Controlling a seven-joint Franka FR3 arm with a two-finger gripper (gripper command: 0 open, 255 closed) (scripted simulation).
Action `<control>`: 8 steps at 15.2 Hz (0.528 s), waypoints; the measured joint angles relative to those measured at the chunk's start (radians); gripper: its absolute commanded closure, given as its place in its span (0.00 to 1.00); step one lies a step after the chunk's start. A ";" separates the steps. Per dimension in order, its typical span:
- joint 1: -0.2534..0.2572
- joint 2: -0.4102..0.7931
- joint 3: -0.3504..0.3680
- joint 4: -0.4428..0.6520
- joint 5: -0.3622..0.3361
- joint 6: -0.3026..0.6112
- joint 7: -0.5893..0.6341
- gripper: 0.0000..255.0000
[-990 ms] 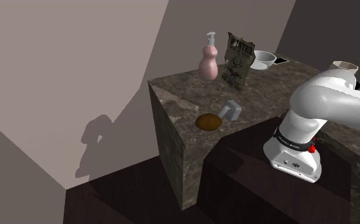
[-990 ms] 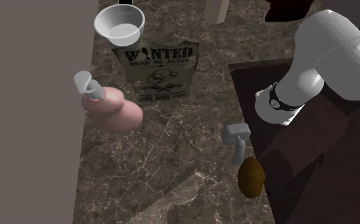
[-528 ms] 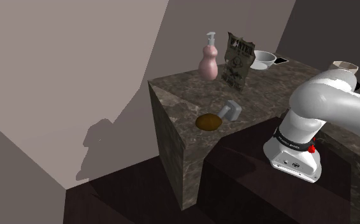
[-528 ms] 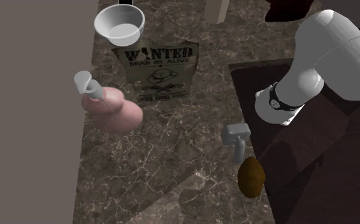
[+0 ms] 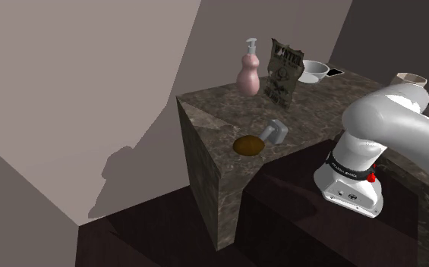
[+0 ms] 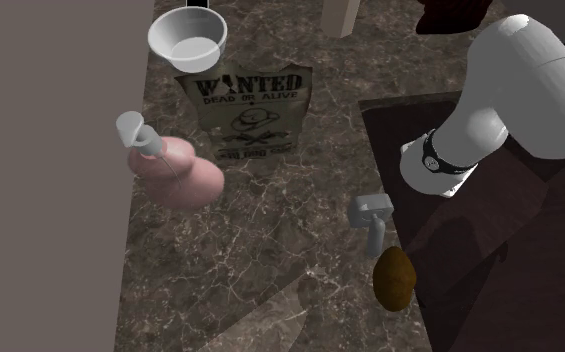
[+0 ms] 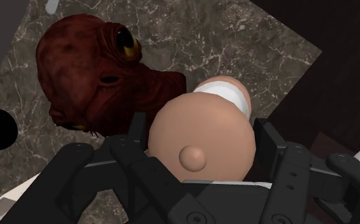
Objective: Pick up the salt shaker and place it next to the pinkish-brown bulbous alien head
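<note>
In the wrist view my gripper [image 7: 201, 145] is shut on the salt shaker [image 7: 204, 118], a peach-coloured rounded body with a white band near its far end. Its black fingers [image 7: 137, 130] clasp the shaker from both sides. Just beyond the shaker, and touching or nearly touching it, lies the reddish-brown bulbous alien head [image 7: 89, 70] with a yellow eye, resting on a dark marble surface [image 7: 236, 38]. In the shoulder view the white arm [image 5: 387, 125] reaches out past the right edge.
On the marble counter [image 5: 220, 114] stand a pink soap dispenser [image 5: 247, 73], a "WANTED" bag [image 5: 283, 73] and a white bowl [image 5: 312, 70]. A grey object [image 5: 275, 132] lies by a brown oval thing [image 5: 248, 145] near the counter's front edge.
The arm's upper link has swung lower and further toward the shoulder view's right, and its shadow on the wall has slid down. Things on the counter have not moved.
</note>
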 measured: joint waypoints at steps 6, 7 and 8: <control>-0.202 -0.004 -0.153 -0.098 0.069 0.181 -0.040 1.00; -0.230 -0.004 -0.173 -0.114 0.079 0.206 -0.044 1.00; -0.258 -0.004 -0.194 -0.131 0.085 0.230 -0.051 1.00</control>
